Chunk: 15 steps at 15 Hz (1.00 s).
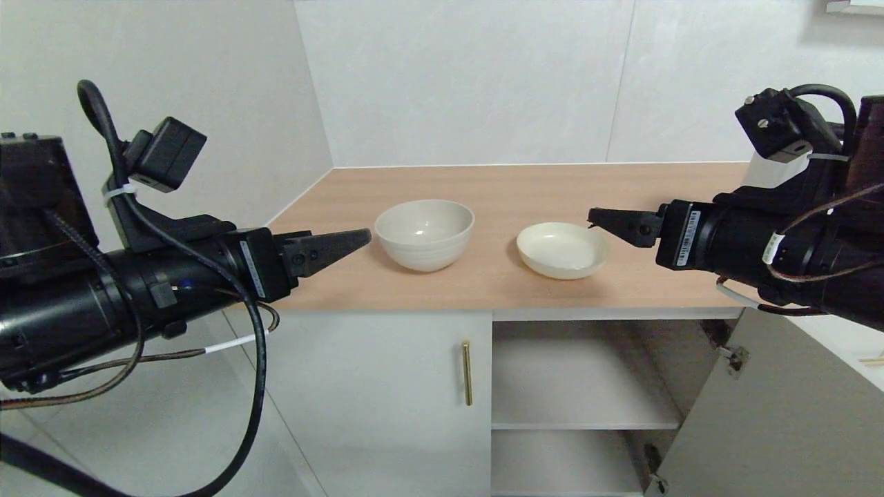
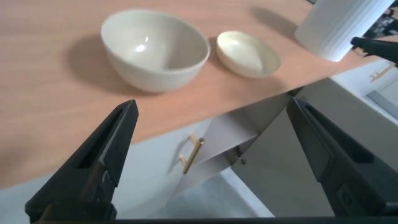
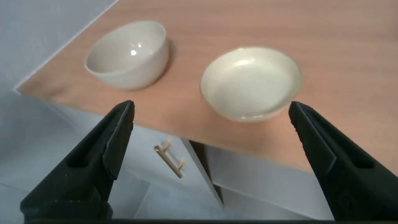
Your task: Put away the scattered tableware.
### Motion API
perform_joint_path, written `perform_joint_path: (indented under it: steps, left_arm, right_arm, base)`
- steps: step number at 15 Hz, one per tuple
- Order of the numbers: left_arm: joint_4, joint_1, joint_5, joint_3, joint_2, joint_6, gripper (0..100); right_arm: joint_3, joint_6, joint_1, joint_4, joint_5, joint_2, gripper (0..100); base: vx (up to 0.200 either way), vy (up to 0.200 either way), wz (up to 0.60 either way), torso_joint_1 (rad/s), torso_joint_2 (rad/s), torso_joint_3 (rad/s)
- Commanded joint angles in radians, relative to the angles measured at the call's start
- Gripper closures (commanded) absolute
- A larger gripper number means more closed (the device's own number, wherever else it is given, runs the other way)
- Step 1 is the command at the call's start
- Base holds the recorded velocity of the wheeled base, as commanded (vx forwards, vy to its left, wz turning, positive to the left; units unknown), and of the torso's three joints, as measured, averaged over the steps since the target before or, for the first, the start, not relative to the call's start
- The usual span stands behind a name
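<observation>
A deep cream bowl and a shallow cream dish stand side by side on the wooden counter. Left of the bowl, off the counter's front corner, my left gripper hovers with its tip pointing at the bowl. In the left wrist view the gripper is open and holds nothing, with the bowl and dish ahead of it. My right gripper sits just right of the dish at rim height. It is open and holds nothing, pointing toward the dish.
Below the counter, the left cabinet door with a brass handle is closed. The right compartment shows two bare shelves, its door swung open to the right. A white ribbed container stands on the counter's right end.
</observation>
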Motion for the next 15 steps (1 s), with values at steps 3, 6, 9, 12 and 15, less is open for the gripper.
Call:
perform_joint_path:
  steps: [3, 6, 9, 12, 15]
  left_arm:
    - [-0.002, 0.0, 0.001, -0.018, 0.03, -0.001, 0]
    - [0.0, 0.0, 0.003, -0.038, 0.063, -0.001, 0]
    - [0.009, 0.02, 0.007, -0.104, 0.119, -0.001, 0]
    - [0.169, 0.058, 0.03, -0.302, 0.227, -0.005, 0]
    - [0.454, 0.084, 0.115, -0.505, 0.319, -0.01, 0]
  right_arm:
    - [-0.026, 0.0, 0.0, -0.002, 0.0, 0.042, 0]
    - [-0.057, 0.0, -0.014, -0.002, 0.0, 0.086, 0]
    - [-0.103, 0.002, -0.066, -0.008, 0.001, 0.155, 0]
    - [-0.204, 0.002, -0.136, -0.005, 0.006, 0.252, 0]
    - [-0.235, 0.008, -0.173, 0.033, -0.019, 0.326, 0]
  base:
    - [0.0, 0.0, 0.0, 0.172, -0.47, -0.308]
    - [0.0, 0.0, 0.0, 0.193, -0.49, -0.305]
    - [0.0, 0.0, 0.0, 0.209, -0.52, -0.31]
    - [0.0, 0.0, 0.0, 0.115, -0.27, -0.157]
    - [0.0, 0.0, 0.0, 0.015, -0.03, -0.017]
